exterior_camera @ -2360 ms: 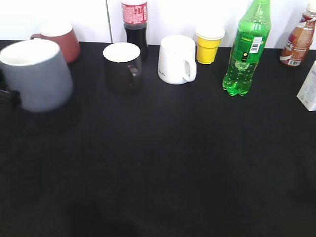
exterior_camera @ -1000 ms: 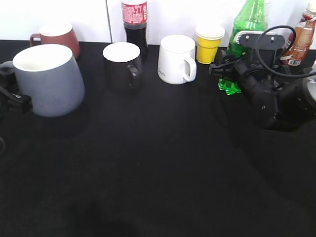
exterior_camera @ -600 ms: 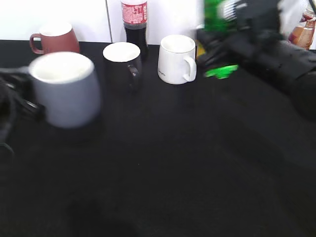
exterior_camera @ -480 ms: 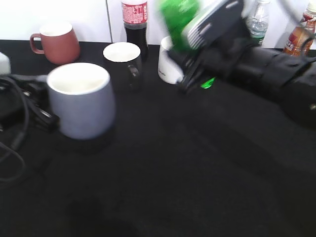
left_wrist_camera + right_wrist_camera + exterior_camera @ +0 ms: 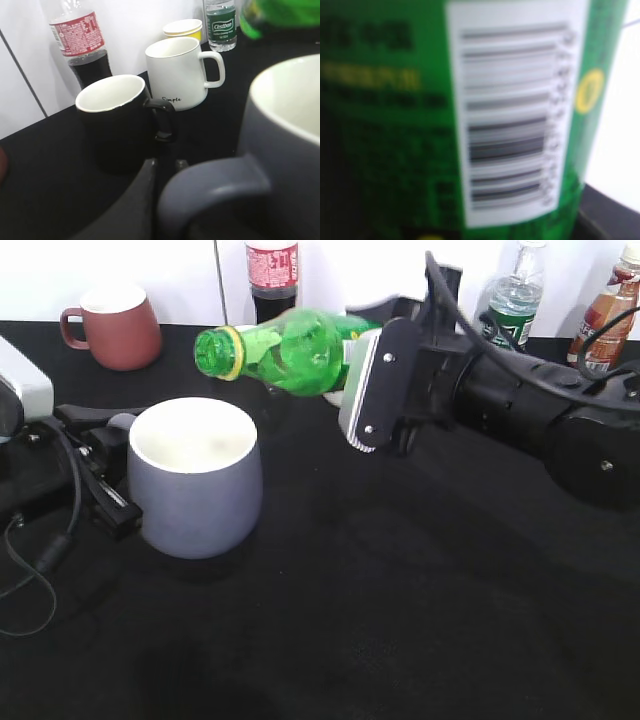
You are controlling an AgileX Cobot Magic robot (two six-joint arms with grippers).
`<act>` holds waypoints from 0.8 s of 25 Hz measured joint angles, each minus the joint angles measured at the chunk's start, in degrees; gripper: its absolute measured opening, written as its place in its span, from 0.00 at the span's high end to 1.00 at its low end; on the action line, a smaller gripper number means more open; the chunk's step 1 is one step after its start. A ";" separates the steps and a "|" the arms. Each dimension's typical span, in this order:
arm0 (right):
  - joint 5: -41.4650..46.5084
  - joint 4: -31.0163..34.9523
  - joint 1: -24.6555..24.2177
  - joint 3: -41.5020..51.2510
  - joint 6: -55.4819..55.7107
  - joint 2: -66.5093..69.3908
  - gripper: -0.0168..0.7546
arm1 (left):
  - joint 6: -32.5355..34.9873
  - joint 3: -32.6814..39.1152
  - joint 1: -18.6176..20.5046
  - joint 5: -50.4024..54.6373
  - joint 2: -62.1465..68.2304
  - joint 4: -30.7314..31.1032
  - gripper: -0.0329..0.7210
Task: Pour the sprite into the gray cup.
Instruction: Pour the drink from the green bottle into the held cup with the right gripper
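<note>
The gray cup (image 5: 195, 480) is held upright in the air above the black table at the left, white inside. My left gripper (image 5: 105, 480) is shut on its loop handle (image 5: 215, 182); the cup body fills the right of the left wrist view (image 5: 287, 135). My right gripper (image 5: 362, 380) is shut on the sprite (image 5: 295, 340) and holds it almost level in the air. The bottle's mouth (image 5: 208, 348) points left, above and just behind the cup's rim. No stream shows. In the right wrist view the sprite's green label and barcode patch (image 5: 510, 115) fill the frame and the fingers are hidden.
A maroon mug (image 5: 118, 325) and a cola bottle (image 5: 272, 270) stand at the back. A black mug (image 5: 115, 120), a white mug (image 5: 177, 75), a yellow cup (image 5: 182, 27) and a water bottle (image 5: 515, 295) stand behind. A brown bottle (image 5: 605, 310) is at the far right.
My left gripper has carried the gray cup right, toward the middle. My right gripper took the sprite, lifted it, carried it left and tipped it level over the cup.
</note>
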 joint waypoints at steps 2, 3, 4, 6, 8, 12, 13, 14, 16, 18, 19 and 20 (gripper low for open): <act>-2.79 1.08 0.00 0.00 -5.36 0.09 0.41 | 0.00 0.00 0.00 0.00 0.00 0.02 0.88; -4.05 1.27 0.00 0.00 -7.45 0.09 0.41 | 0.00 0.00 0.00 0.00 0.00 0.07 0.88; -4.53 1.27 0.00 0.00 -10.13 0.09 0.41 | 0.00 0.00 0.00 0.00 0.00 0.07 0.88; -4.80 2.41 0.00 0.00 -14.66 0.16 0.41 | 0.00 0.00 0.00 -0.24 0.00 0.07 0.88; -7.07 4.80 0.00 0.00 -16.62 0.16 0.41 | 0.00 0.00 0.00 -0.81 0.00 0.14 0.88; -8.78 5.35 0.00 0.00 -20.56 0.16 0.41 | 0.00 0.00 0.00 -0.93 0.00 0.16 0.88; -8.78 5.34 0.00 0.00 -21.47 0.16 0.41 | 0.00 0.00 0.00 -1.24 0.00 0.16 0.88; -8.83 5.34 0.00 0.00 -22.57 0.16 0.41 | 0.00 0.00 0.00 -1.50 0.00 0.16 0.88; -8.83 5.34 0.00 0.00 -24.41 0.16 0.41 | 0.00 0.00 0.00 -1.69 0.00 0.21 0.88; -8.94 5.34 0.00 0.00 -25.05 0.16 0.41 | 0.00 0.00 0.00 -2.12 0.00 0.21 0.88; -9.09 5.34 0.00 0.00 -25.17 0.16 0.41 | 0.00 0.00 0.00 -3.08 0.00 0.21 0.88; -9.99 5.34 0.00 0.00 -25.17 0.16 0.41 | 0.00 0.00 0.00 -3.68 0.00 0.21 0.88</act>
